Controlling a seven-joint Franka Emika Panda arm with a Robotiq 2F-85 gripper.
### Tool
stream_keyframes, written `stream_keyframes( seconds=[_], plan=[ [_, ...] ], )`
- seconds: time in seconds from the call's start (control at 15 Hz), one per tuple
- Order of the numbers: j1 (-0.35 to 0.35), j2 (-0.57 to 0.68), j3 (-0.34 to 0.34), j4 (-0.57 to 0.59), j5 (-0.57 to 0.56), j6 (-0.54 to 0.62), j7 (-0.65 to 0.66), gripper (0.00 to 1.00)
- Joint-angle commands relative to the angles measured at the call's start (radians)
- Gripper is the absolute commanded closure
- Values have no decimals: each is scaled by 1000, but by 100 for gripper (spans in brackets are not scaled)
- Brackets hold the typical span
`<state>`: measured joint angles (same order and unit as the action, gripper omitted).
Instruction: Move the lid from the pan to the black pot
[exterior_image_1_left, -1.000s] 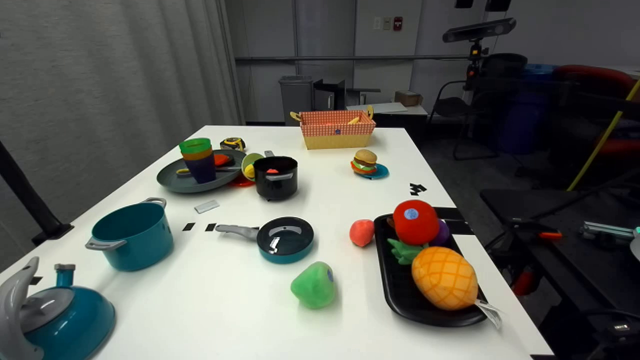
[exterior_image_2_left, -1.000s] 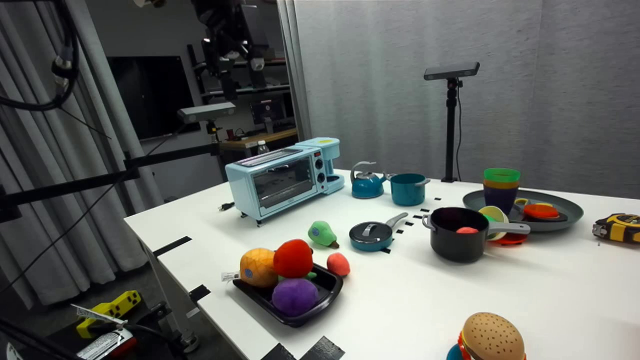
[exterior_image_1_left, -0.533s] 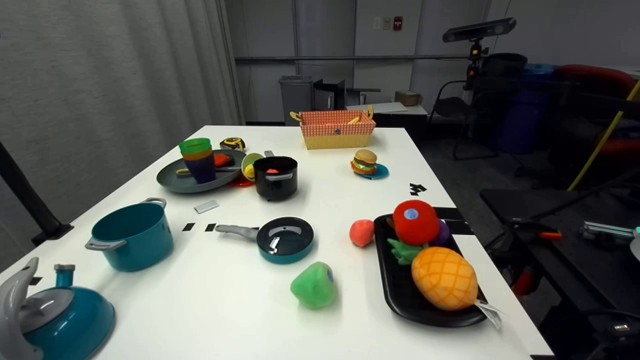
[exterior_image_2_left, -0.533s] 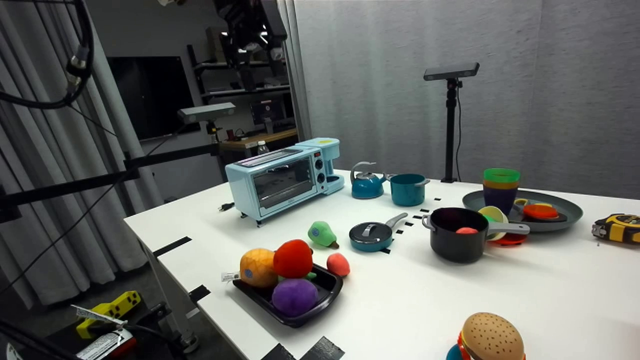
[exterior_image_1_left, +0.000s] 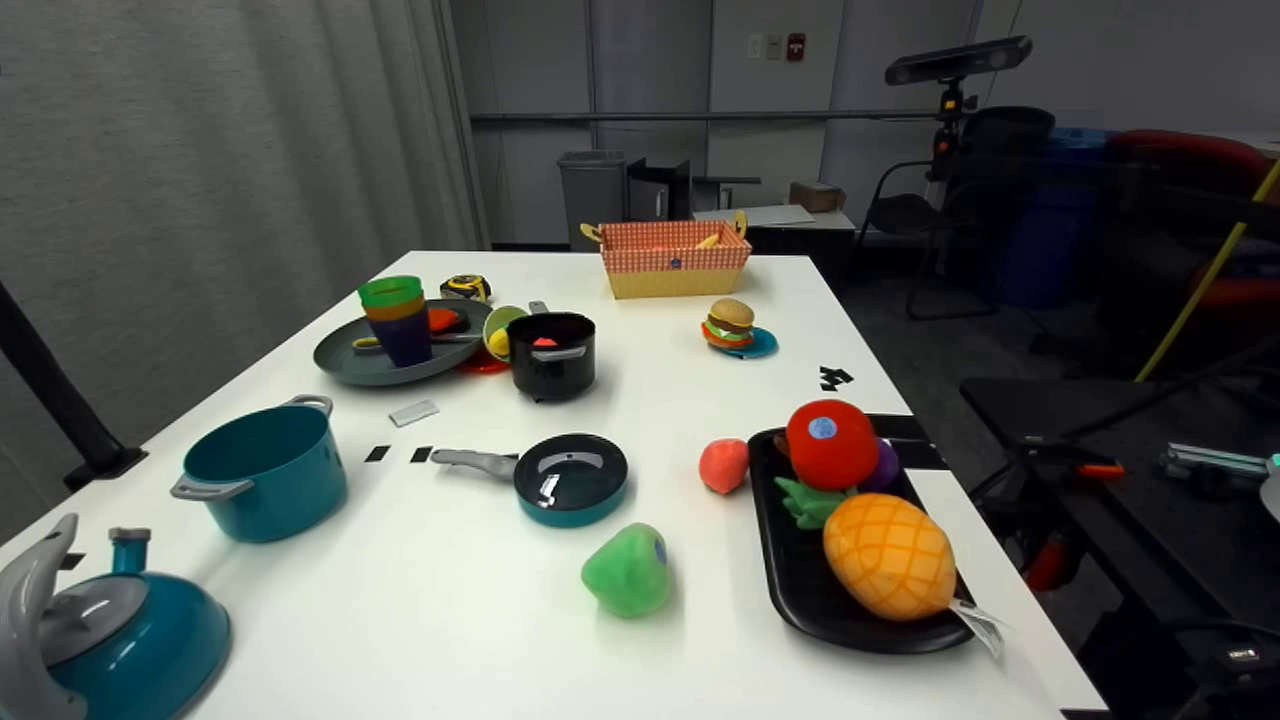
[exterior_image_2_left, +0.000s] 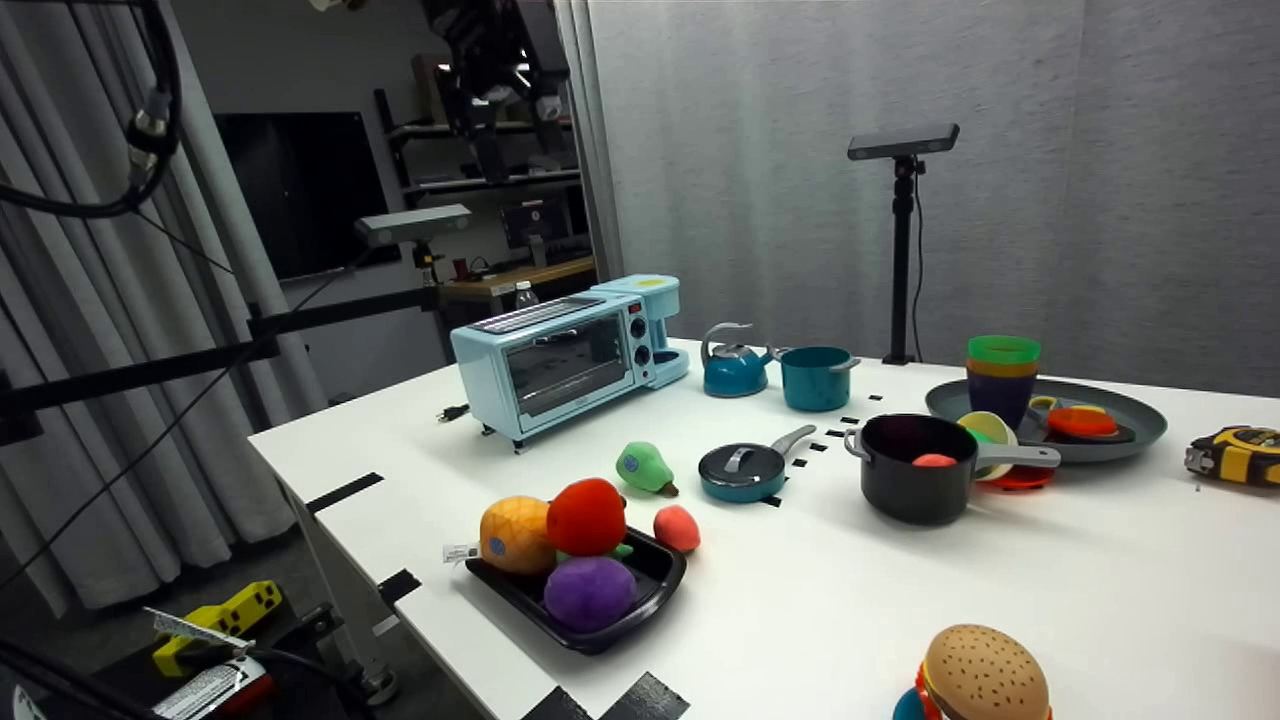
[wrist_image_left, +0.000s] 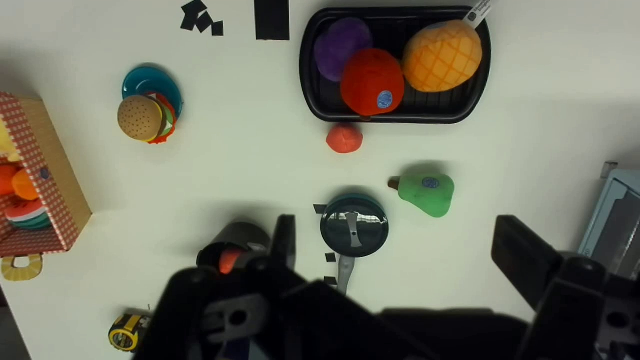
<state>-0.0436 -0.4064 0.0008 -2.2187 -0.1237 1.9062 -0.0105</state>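
In an exterior view, see the lid (exterior_image_1_left: 572, 468) lying flat on the teal pan (exterior_image_1_left: 568, 516), with the grey handle (exterior_image_1_left: 478, 461) to the left. Find the black pot (exterior_image_1_left: 553, 377) upright on its far side, with a reddish item (exterior_image_2_left: 934, 461) inside. Note the larger teal pot (exterior_image_1_left: 285, 500) well to the left, the kettle (exterior_image_1_left: 165, 645) at near left, the green pear-shaped toy (exterior_image_1_left: 628, 572) on the pan's near side, and the coral-red fruit (exterior_image_1_left: 722, 467) to the right, beside the black tray (exterior_image_1_left: 855, 640). At the far end, spot the basket (exterior_image_1_left: 675, 284). In the wrist view, see the gripper (wrist_image_left: 396, 241) released, spread wide above the table (wrist_image_left: 250, 165).
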Motion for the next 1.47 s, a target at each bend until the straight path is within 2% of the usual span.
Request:
stream_keyframes(
  seconds=[0.0, 0.2, 0.33, 0.67, 0.93, 1.0, 1.4],
  plan=[
    [6, 0, -5, 1, 2, -2, 8, 0],
    [6, 2, -5, -3, 1, 13, 8, 0],
    [12, -3, 22, 6, -6, 8, 54, 0],
    [-8, 80, 21, 2, -35, 135, 100, 0],
    [-12, 128, 15, 14, -43, 156, 134, 0],
    [-3, 109, 10, 1, -29, 142, 107, 0],
    [-8, 127, 16, -2, -49, 170, 140, 0]
  ],
)
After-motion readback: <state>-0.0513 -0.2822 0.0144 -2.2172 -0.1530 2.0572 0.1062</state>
